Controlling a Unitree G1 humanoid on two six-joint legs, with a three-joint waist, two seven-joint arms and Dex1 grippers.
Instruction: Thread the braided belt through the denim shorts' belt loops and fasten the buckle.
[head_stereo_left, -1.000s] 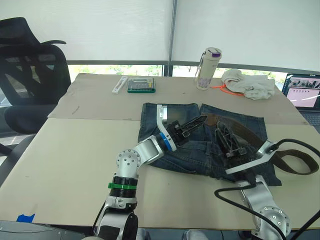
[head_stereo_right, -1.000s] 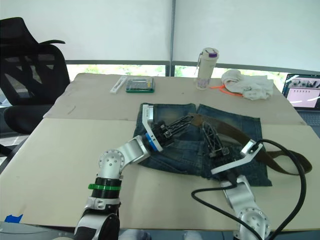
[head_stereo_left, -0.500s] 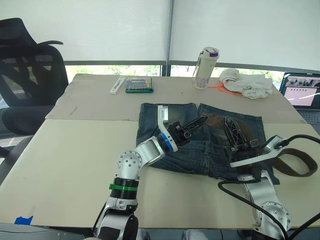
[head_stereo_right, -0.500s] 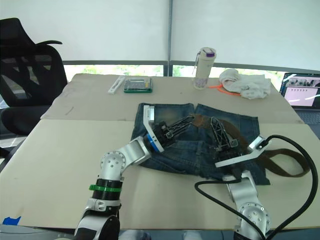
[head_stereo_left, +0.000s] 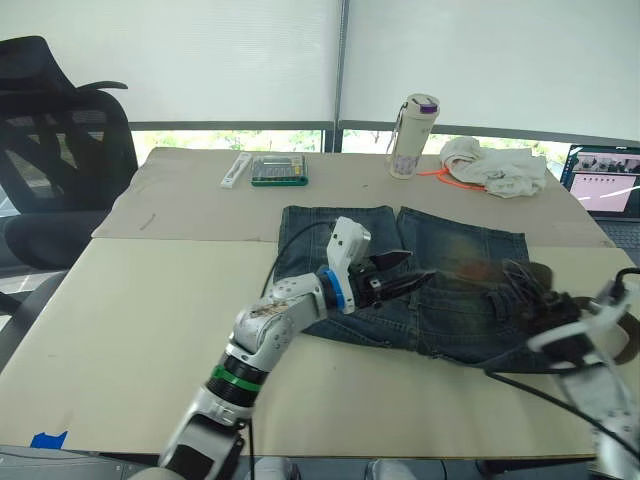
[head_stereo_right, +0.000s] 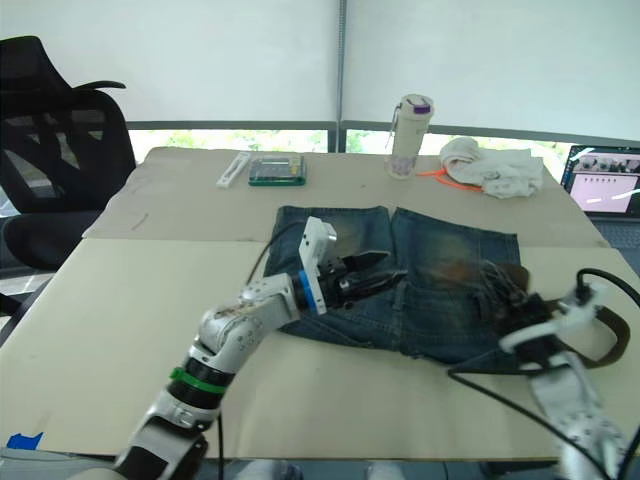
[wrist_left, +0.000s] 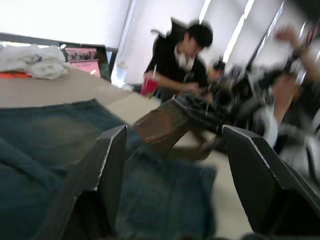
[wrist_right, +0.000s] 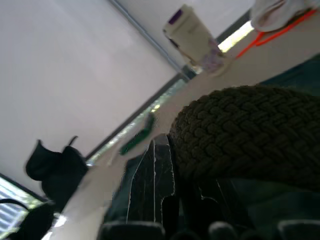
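Denim shorts (head_stereo_left: 440, 270) lie flat on the tabletop (head_stereo_left: 150, 330), with the braided belt (head_stereo_left: 590, 335) trailing off their right side toward the tabletop's right edge. Left hand (head_stereo_left: 405, 283) hovers over the middle of the shorts, fingers (wrist_left: 107, 165) spread wide with nothing between them. Right hand (head_stereo_left: 530, 300) sits at the shorts' right edge, clamped on the braided belt, whose weave arches right against its fingers (wrist_right: 155, 185) in the right wrist view.
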